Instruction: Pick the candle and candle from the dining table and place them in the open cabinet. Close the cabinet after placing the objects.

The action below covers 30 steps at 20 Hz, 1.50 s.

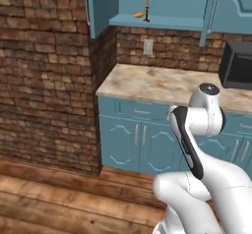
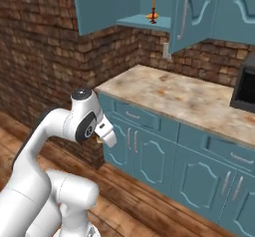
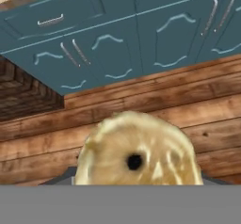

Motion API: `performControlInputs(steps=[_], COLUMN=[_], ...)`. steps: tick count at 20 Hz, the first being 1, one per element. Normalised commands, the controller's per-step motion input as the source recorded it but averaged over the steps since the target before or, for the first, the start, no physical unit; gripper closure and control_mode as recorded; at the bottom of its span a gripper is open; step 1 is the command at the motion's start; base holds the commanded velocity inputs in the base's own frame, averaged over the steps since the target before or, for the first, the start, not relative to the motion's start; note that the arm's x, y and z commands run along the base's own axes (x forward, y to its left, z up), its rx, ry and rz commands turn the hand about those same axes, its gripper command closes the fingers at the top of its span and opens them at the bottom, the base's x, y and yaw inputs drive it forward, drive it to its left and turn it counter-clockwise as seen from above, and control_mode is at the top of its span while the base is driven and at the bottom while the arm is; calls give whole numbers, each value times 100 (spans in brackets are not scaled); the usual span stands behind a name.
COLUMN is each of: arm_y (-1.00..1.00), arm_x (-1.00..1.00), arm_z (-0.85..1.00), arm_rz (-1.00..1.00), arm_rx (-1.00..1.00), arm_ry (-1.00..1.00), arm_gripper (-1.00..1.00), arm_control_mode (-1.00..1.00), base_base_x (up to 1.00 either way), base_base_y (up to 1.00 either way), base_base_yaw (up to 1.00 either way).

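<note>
Gripper (image 2: 101, 140) clamped on the gold candle (image 3: 137, 155), carried low by the teal fronts; taper candle (image 1: 146, 7) already on the cabinet shelf (image 1: 162, 21) — next, lift it up there

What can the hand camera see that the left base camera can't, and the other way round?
Hand view: the yellow candle, very close, with a dark hole in its end. Left base view: the tall orange candle on the cabinet shelf, a black box at the right, and the white arm. Both: the stone counter top, the teal cupboard fronts, the wooden floor and the brick wall.
</note>
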Motion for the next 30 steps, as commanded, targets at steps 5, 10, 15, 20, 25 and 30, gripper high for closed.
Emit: performControlInputs(steps=[5, 10, 15, 20, 25, 30], arm_y=[0, 0, 0, 0, 0, 0], arm_x=[0, 0, 0, 0, 0, 0], arm_z=[0, 0, 0, 0, 0, 0], arm_rz=[0, 0, 0, 0, 0, 0], arm_rx=[0, 0, 0, 0, 0, 0], arm_ry=[0, 0, 0, 0, 0, 0], arm_gripper=[100, 100, 100, 100, 100, 100], arm_control_mode=[100, 100, 100, 100, 100, 100], base_base_x=[78, 68, 58, 62, 61, 63], base_base_y=[27, 22, 17, 21, 17, 7], base_base_yaw=[-14, -13, -14, -15, -13, -10])
